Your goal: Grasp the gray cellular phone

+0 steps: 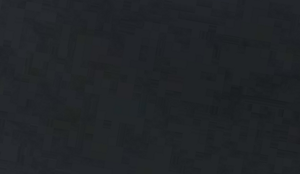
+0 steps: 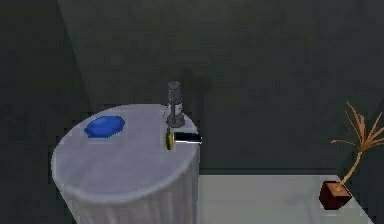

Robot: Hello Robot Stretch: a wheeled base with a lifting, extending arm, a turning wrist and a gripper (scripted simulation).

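Arm side view: a small flat dark slab [image 2: 188, 138] with a pale end, too small to confirm as the phone, lies at the far right rim of the round table [image 2: 120, 185]. A yellowish disc [image 2: 170, 141] sits against it, a grey post [image 2: 175, 102] stands just behind, and a blue object [image 2: 103, 127] lies to the left. The table's base is cut off. Gripper state: cannot tell.

On my side cam the table [image 2: 120, 175] is pale grey, with a bright blue blob [image 2: 103, 127] at its 11 o'clock, a steel-grey stand [image 2: 175, 100] at 2, and a black slab [image 2: 188, 137], yellow-tipped. The wall [image 2: 260, 70] is dark grey-green, the pot [image 2: 336, 194] red-brown, the twigs [image 2: 358, 135] rusty orange.
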